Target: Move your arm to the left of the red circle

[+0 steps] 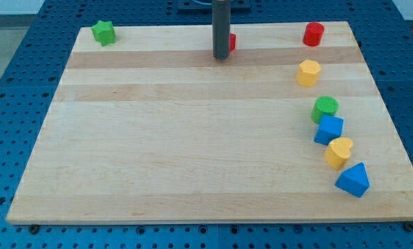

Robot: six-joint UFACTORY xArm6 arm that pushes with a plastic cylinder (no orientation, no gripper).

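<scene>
Down at the board's top edge, near the middle of the view, my tip (221, 58) rests on the wood; it is a bare rod with nothing to spread or pinch, and it holds nothing. Just behind it on the view's right, a small red block (232, 42) peeks out, mostly hidden by the rod, so I cannot tell its shape or whether the rod touches it. I see the red circle (313, 33) well to the view's right of my tip, near the board's top right corner, standing alone. Below it and slightly left sits a yellow hexagon (308, 72), apart from the red circle. Further down the right side runs a chain of four blocks: a green circle (324, 108), a blue cube (328, 129) just under it and seemingly touching, a yellow heart (339, 152) against the cube's lower right, and a blue triangle (352, 180) just below the heart. A green star (104, 32) sits alone at the top left corner, well apart from everything else. All of this lies on a pale wooden board (178, 152), which rests on a blue perforated table (12, 104).
</scene>
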